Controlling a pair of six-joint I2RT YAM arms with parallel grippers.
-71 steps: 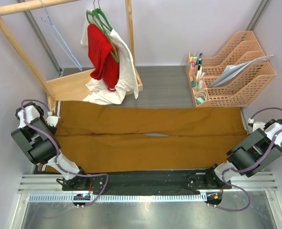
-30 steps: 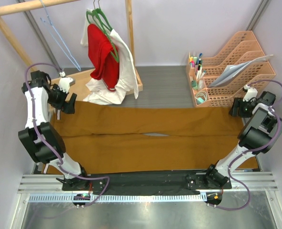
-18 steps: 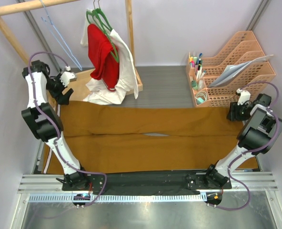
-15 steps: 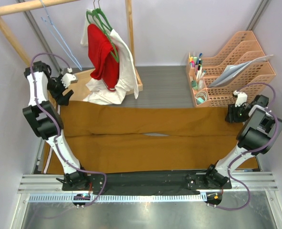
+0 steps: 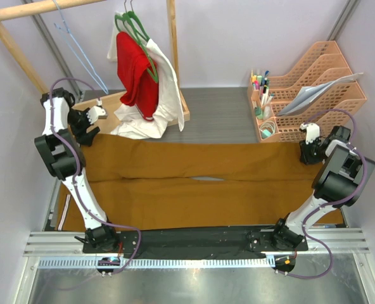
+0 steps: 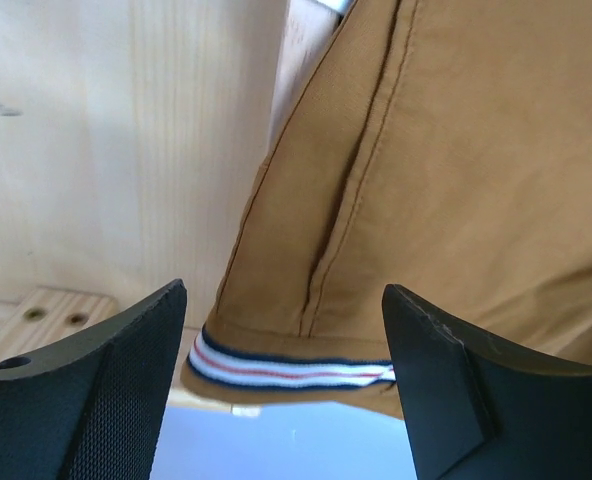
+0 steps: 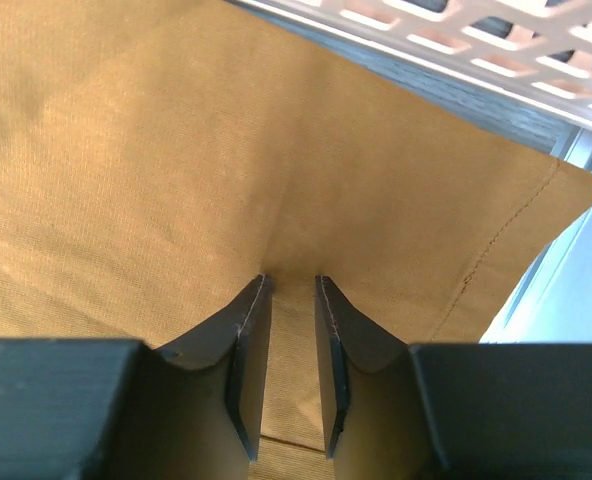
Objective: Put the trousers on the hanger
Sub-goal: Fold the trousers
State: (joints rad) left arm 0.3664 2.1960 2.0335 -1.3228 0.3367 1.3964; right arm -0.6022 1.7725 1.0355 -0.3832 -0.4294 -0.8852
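Near the right frame edge, the right claw (image 7: 289, 290) pinches perhaps too thin a fold of the mustard-brown cloth trousers (image 5: 200, 183), which lifting could slip free; the left claw (image 6: 284, 300) is spread.

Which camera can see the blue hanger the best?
The top external view. There the hanger hangs from the wooden rail at the far left, with nothing draped on it. Neither wrist view shows the hanger at all: both are pointed down, close to the trousers, which fill most of each picture.
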